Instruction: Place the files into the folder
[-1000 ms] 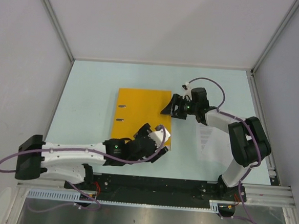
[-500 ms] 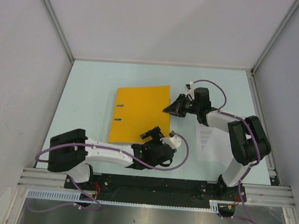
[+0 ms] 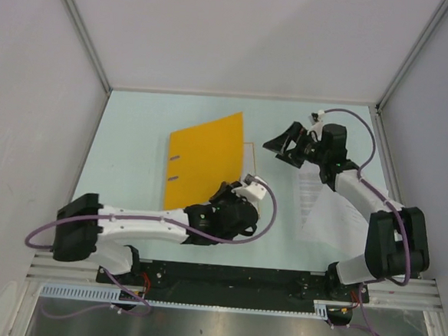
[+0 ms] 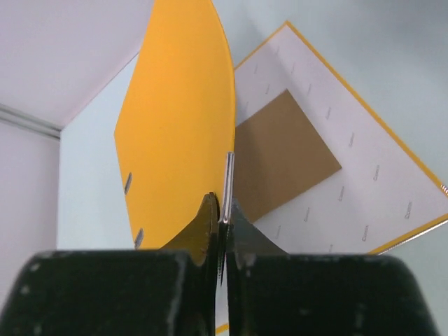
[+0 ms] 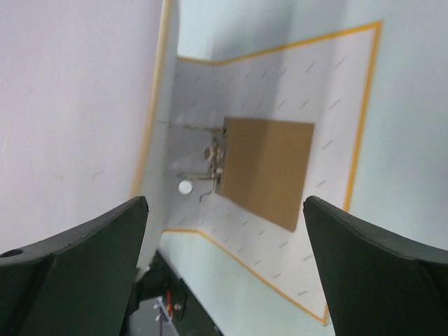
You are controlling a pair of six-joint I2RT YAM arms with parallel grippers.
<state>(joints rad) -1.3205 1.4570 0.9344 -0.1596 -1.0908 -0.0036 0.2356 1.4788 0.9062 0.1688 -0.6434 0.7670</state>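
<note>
The orange-yellow folder (image 3: 203, 160) lies left of centre with its front cover (image 4: 175, 119) lifted and tilted up. My left gripper (image 3: 240, 194) (image 4: 224, 210) is shut on the cover's free edge, the thin board clamped between the black fingers. Below the cover the whitish inner leaf (image 4: 364, 189) shows with a brown card (image 4: 280, 150) on it. My right gripper (image 3: 285, 142) (image 5: 224, 203) stands open, empty, to the right of the folder and looks into it. There the metal ring clip (image 5: 213, 157) sits beside the brown card (image 5: 269, 171). The files (image 3: 317, 205) lie flat at the right, partly under my right arm.
Grey walls and metal posts (image 3: 83, 39) enclose the pale table (image 3: 134, 131) on three sides. The black rail (image 3: 231, 280) with both arm bases runs along the near edge. My left arm (image 3: 135, 225) stretches across the near left part of the table.
My left gripper has shut on the cover's edge and raised it, so the folder stands part open. My right gripper has drawn back to the right, away from the folder, and opened.
</note>
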